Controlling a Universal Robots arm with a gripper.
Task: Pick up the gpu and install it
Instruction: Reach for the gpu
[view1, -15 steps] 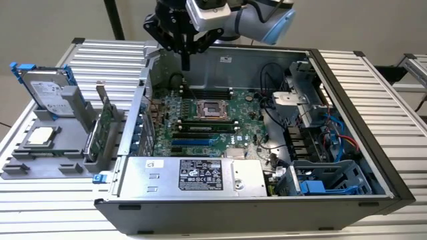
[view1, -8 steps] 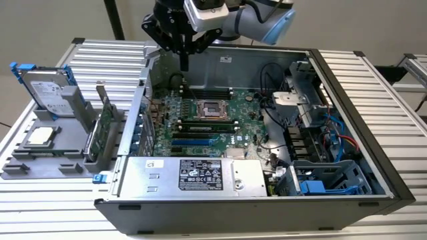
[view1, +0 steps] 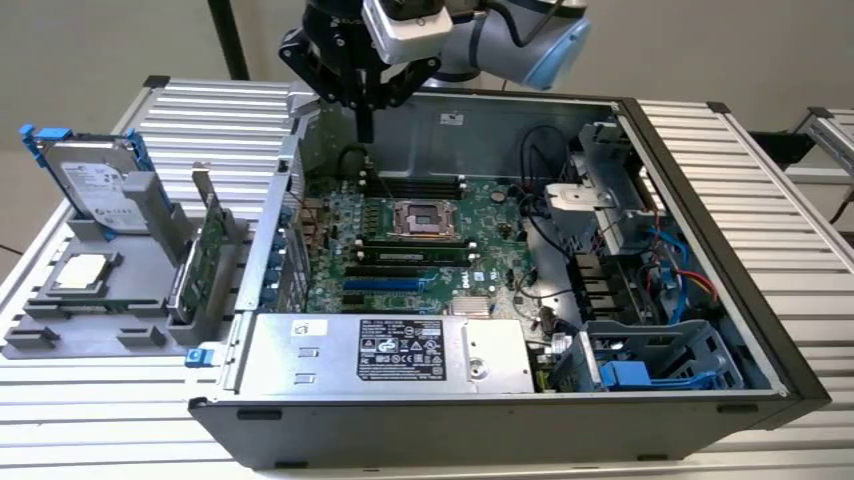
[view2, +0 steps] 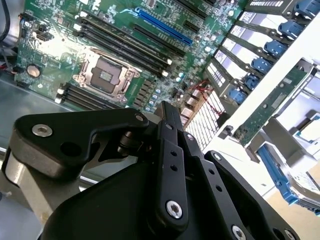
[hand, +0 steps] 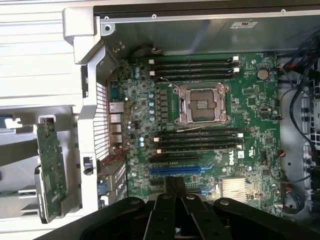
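Exterior view had the gripper (view1: 363, 132) hanging over the open computer case (view1: 494, 140), jaws pinched together, empty. First wrist view showed the gpu (hand: 50, 170) upright in its holder (hand: 17, 150) outside the case. Second wrist view left the blue slot (view2: 165, 26) bare: nothing picked, nothing installed.

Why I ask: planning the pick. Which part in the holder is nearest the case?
The gpu, the green card on edge; hard drive and CPU sit farther.
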